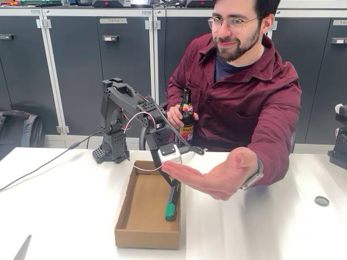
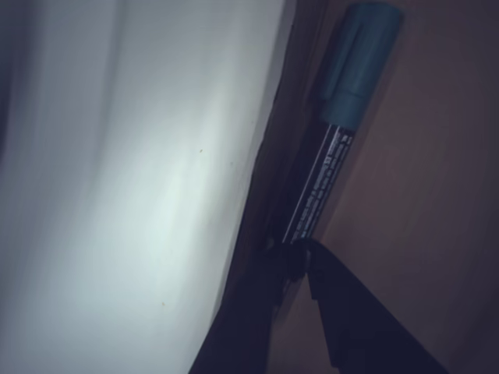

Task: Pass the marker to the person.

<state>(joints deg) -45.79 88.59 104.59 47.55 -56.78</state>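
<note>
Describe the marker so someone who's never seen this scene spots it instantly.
On the white table sits a shallow open cardboard tray. The marker lies inside it along the right wall in the fixed view, under the person's outstretched palm, with the end effector at its rear end. It is slim, with a dark barrel and green cap, unlike the labelled glass bottle the person holds.

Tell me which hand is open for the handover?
The palm-up hand, stretched over the cardboard box by the gripper. The other hand grips the bottle.

1. Cardboard box [image 1: 142, 214]: open, shallow, on the white table [image 1: 65, 206].
2. Bottle [image 1: 186, 115]: dark glass, colourful label, upright.
3. Cabinets [image 1: 97, 70]: dark doors, behind.
4. Small round disc [image 1: 321, 201]: possibly a cap, near the table's right edge.
</note>
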